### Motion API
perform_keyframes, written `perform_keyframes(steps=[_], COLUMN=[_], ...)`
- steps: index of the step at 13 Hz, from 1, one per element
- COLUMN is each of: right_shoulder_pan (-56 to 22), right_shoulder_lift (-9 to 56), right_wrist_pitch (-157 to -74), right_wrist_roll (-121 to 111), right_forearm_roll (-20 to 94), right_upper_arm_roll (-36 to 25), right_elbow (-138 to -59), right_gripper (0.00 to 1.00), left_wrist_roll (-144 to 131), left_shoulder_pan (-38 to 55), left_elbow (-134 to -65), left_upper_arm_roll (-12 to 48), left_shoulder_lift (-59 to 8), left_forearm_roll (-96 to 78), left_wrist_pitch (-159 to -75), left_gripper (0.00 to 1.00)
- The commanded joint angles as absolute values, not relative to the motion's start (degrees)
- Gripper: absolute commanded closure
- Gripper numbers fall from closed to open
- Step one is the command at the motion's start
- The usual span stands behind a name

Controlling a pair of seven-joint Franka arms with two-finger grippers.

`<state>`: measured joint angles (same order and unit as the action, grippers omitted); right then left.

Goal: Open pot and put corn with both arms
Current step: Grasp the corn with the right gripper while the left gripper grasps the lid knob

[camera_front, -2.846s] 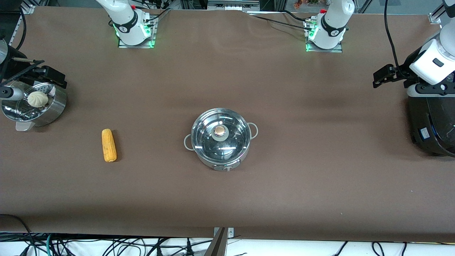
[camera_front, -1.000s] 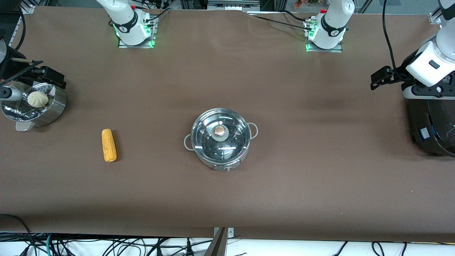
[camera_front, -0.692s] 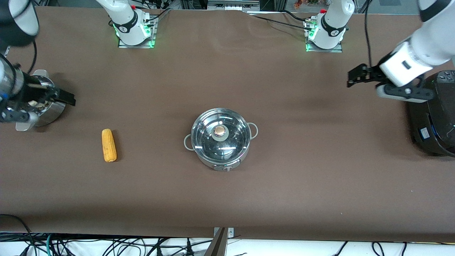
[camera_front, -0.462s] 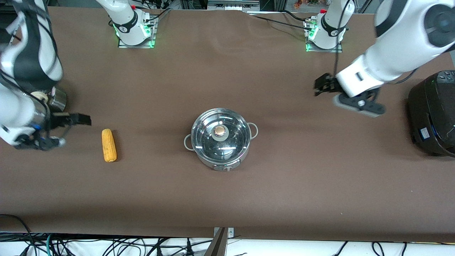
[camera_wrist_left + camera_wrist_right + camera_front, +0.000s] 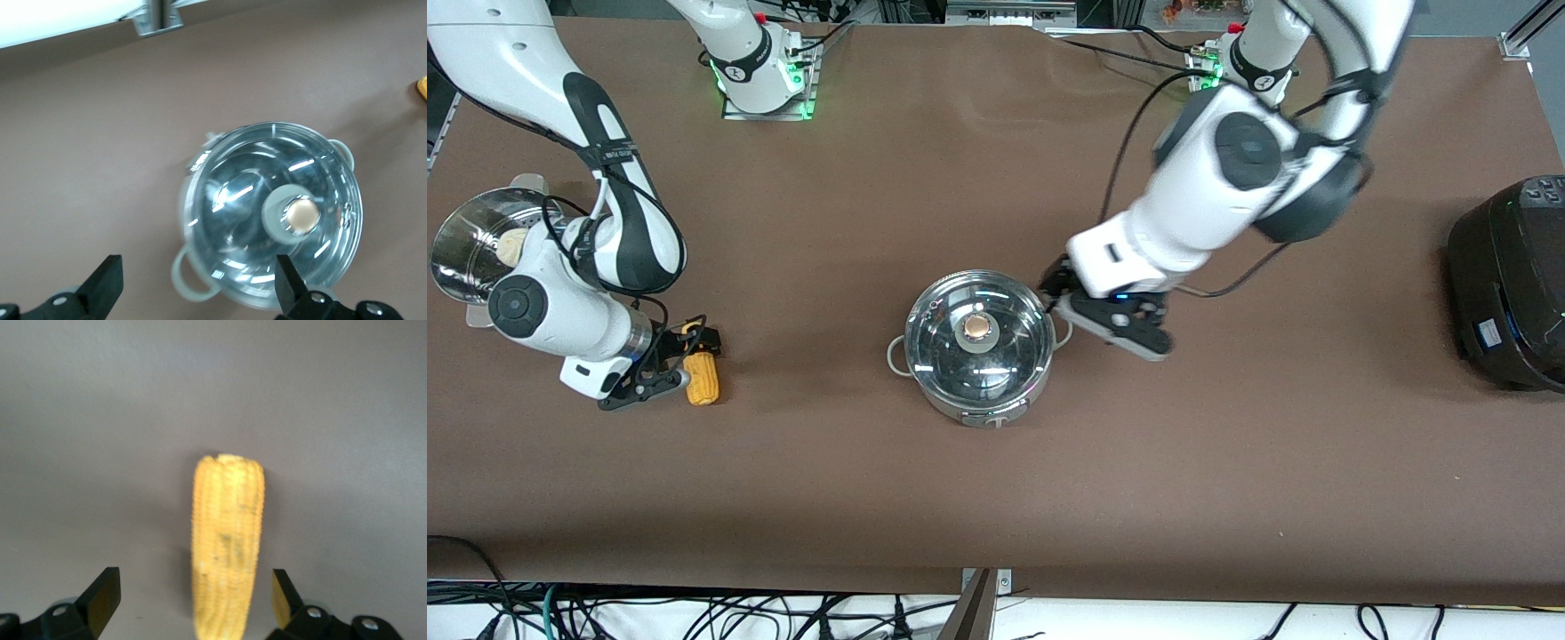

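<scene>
The steel pot point(image 5: 978, 356) stands mid-table with its glass lid on, copper knob point(image 5: 978, 328) on top. My left gripper point(image 5: 1055, 299) is open and hovers over the pot's loop handle toward the left arm's end. In the left wrist view the lid point(image 5: 267, 213) and knob point(image 5: 301, 215) show, with the left gripper point(image 5: 200, 288) spread high above the pot. The yellow corn point(image 5: 703, 380) lies on the table toward the right arm's end. My right gripper point(image 5: 685, 360) is open over it. In the right wrist view the corn point(image 5: 227, 540) lies between the right gripper's point(image 5: 193, 597) spread fingers, untouched.
A perforated steamer basket point(image 5: 463, 236) with a pale bun stands at the right arm's end of the table. A large black cooker point(image 5: 1507, 276) stands at the left arm's end. The table's front edge with a metal bracket point(image 5: 157, 17) shows in the left wrist view.
Both arms swung in from the table's ends. The right gripper came from the steamer basket to over the corn. The left gripper came from the cooker to the pot's handle.
</scene>
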<state>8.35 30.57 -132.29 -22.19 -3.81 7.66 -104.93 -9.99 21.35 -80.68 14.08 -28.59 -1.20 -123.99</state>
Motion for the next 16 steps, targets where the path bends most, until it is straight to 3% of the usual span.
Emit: perform_keyframes(steps=[1, 3, 5, 8, 9, 10, 11, 12, 14, 16], right_shoulder_pan=[11.77, 12.57, 12.83, 12.48, 12.31, 12.22, 12.22, 12.22, 12.22, 12.22], right_shoulder_lift=[31.37, 33.04, 35.58, 36.56, 36.65, 36.56, 36.13, 34.90, 30.61, 26.21], right_wrist_pitch=[-136.22, -138.33, -143.06, -144.49, -144.58, -144.41, -144.14, -142.40, -132.68, -122.83], right_wrist_roll=[-29.25, -29.71, -29.53, -27.70, -25.95, -24.36, -23.74, -23.73, -22.42, -16.55], right_forearm_roll=[-4.22, -4.22, -4.04, -3.61, -3.34, -3.34, -3.34, -3.34, -3.25, -3.25], right_upper_arm_roll=[8.26, 8.35, 8.35, 8.79, 8.79, 9.31, 10.36, 10.55, 12.12, 14.48], right_elbow=[-107.23, -107.84, -108.02, -107.58, -107.49, -107.49, -107.32, -107.23, -105.13, -102.93], right_gripper=[0.00, 0.00, 0.00, 0.00, 0.10, 0.68, 1.00, 1.00, 1.00, 1.00], left_wrist_roll=[-19.73, -24.06, -26.88, -28.56, -29.00, -29.00, -29.00, -29.00, -29.00, -29.09], left_shoulder_pan=[29.25, 32.76, 36.72, 37.53, 38.14, 38.32, 38.32, 38.32, 38.58, 38.67], left_elbow=[-73.24, -69.36, -69.26, -69.34, -69.35, -69.35, -69.61, -69.78, -69.87, -70.05], left_upper_arm_roll=[11.69, 10.64, 7.05, 6.50, 6.42, 6.42, 6.42, 6.42, 6.50, 6.50], left_shoulder_lift=[-36.35, -40.50, -41.04, -42.97, -43.50, -44.11, -44.12, -44.03, -43.86, -43.59], left_forearm_roll=[8.59, 10.27, 12.38, 12.39, 12.57, 12.57, 12.57, 12.57, 12.57, 12.57], left_wrist_pitch=[-126.38, -126.39, -126.39, -129.45, -129.64, -130.16, -130.60, -130.61, -130.52, -130.17], left_gripper=[0.00, 0.00, 0.00, 0.00, 0.00, 0.00, 0.00, 0.04, 0.44, 0.65])
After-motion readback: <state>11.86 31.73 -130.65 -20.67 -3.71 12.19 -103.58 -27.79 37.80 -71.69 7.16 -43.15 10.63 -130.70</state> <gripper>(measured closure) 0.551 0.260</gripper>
